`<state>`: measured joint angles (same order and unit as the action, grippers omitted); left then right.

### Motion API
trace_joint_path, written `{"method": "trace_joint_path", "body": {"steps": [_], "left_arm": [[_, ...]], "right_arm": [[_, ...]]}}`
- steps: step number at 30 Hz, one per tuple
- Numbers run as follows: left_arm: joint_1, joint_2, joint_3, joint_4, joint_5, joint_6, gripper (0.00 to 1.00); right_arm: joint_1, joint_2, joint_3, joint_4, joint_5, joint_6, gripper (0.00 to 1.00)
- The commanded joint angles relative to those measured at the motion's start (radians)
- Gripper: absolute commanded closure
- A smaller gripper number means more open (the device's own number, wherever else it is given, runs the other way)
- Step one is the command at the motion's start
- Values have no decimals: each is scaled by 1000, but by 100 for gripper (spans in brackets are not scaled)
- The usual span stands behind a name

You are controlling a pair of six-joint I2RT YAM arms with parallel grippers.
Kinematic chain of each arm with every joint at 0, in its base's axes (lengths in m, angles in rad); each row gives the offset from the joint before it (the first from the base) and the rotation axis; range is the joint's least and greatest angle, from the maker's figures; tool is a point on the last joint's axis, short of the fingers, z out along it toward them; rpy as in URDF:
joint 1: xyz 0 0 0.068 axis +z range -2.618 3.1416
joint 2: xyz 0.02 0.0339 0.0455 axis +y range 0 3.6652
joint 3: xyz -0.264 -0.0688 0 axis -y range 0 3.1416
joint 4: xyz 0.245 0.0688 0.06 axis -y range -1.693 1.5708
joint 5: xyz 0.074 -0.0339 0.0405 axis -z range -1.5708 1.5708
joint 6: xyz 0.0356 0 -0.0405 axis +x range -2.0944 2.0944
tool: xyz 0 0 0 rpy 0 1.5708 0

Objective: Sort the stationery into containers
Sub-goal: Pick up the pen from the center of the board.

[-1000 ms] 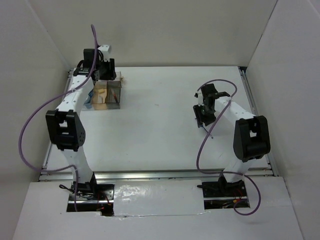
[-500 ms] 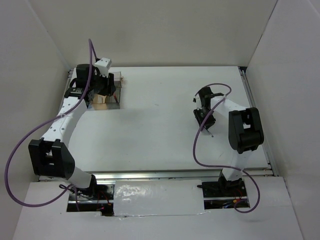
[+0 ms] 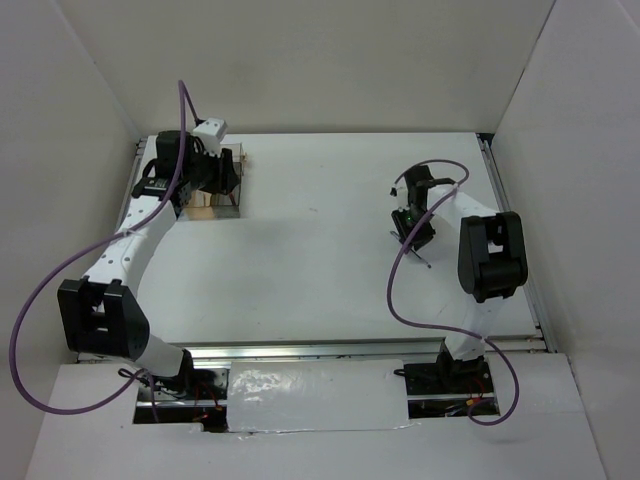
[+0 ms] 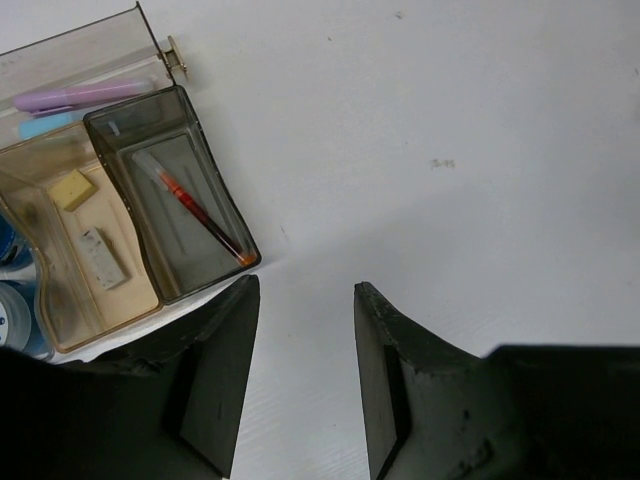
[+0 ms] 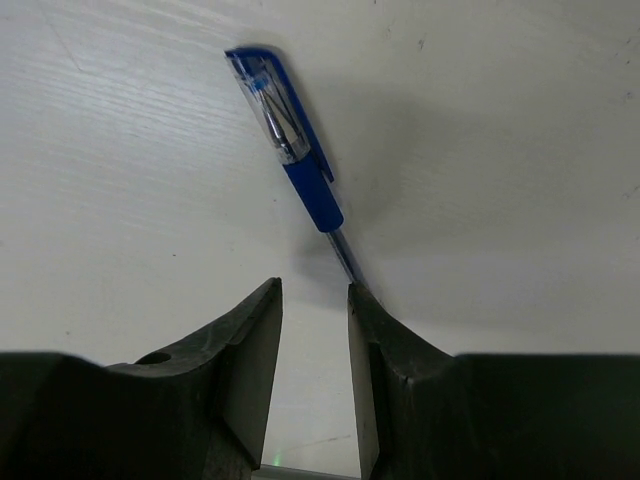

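Two tubs (image 4: 12,322) cropped, blue pen (image 5: 300,170) tip hidden

White matte desk (image 3: 320,250) boxed in by plain white walls at back (image 3: 300,60), left (image 3: 50,150) and right (image 3: 590,150); metal rail (image 3: 320,350) along near edge; even, diffuse light.

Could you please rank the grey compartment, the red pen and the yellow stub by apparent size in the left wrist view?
1. grey compartment
2. red pen
3. yellow stub
All three sit at similar distance from the camera, so the order holds.
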<state>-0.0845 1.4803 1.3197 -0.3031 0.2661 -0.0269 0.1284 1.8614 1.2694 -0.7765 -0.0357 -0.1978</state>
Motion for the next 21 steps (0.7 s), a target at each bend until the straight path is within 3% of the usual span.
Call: {"method": "trace_joint_path", "body": {"steps": [1,21], "left_arm": [[-14,-25,4,52,30,-16,45],[-27,-38,-5,64,4,-16,45]], "right_arm": [[4,-25,79,-35,-23,-32,60],[10,177,191,-129,-10,-147,61]]}}
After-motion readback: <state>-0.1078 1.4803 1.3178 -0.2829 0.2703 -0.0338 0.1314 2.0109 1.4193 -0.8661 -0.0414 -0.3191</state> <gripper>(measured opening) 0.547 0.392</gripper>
